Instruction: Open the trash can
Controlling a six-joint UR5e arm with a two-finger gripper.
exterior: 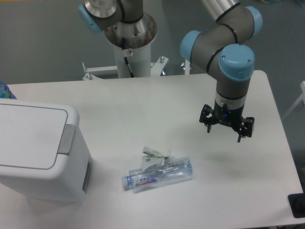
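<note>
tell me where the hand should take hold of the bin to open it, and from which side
Probably the grey tab at the lid's right edge, on the trash can. It faces up and sits on the side nearest the hand, so coming down from above looks best. The flat lid shows no handle to pinch.

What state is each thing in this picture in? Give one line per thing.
Trash can: lid shut, upright.
Push tab: not touched.
Bottle: intact, lying on its side.
Gripper: fingers open, empty, above the table.
</note>
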